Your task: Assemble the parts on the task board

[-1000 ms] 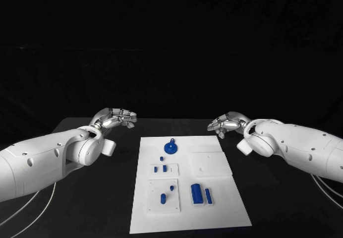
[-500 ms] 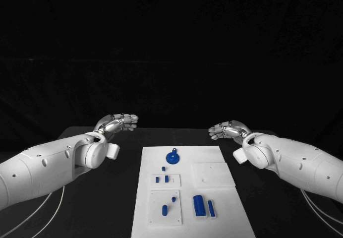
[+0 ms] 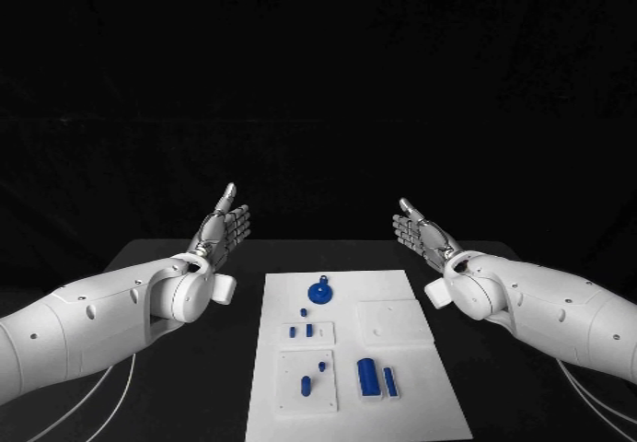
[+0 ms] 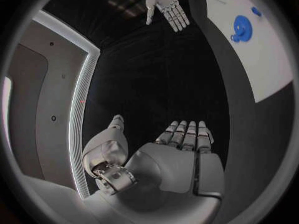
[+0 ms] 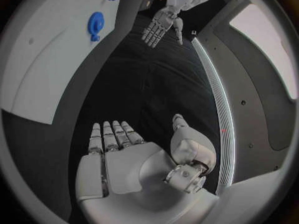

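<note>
The white task board (image 3: 411,368) lies in the middle of the black table. On it a round blue part (image 3: 318,292) sits near the far edge, small blue pieces (image 3: 301,331) stand in a raised plate, and two blue bars (image 3: 369,377) lie nearer me. My left hand (image 3: 225,227) is raised above the table's far left, fingers straight and apart, holding nothing. My right hand (image 3: 421,233) mirrors it at the far right, also flat and empty. The left wrist view shows the left hand (image 4: 177,154) flat with the right hand (image 4: 167,7) opposite; the right wrist view shows the right hand (image 5: 121,157) and left hand (image 5: 161,26).
A plain square white plate (image 3: 393,321) rests on the board's right half. Another raised plate (image 3: 306,380) with small blue pegs sits at the board's near left. Bare black table (image 3: 517,387) lies on both sides of the board.
Both hands have uncurled from fists to flat, spread fingers and risen a little. The camera has shifted, so the board sits lower in the picture.
</note>
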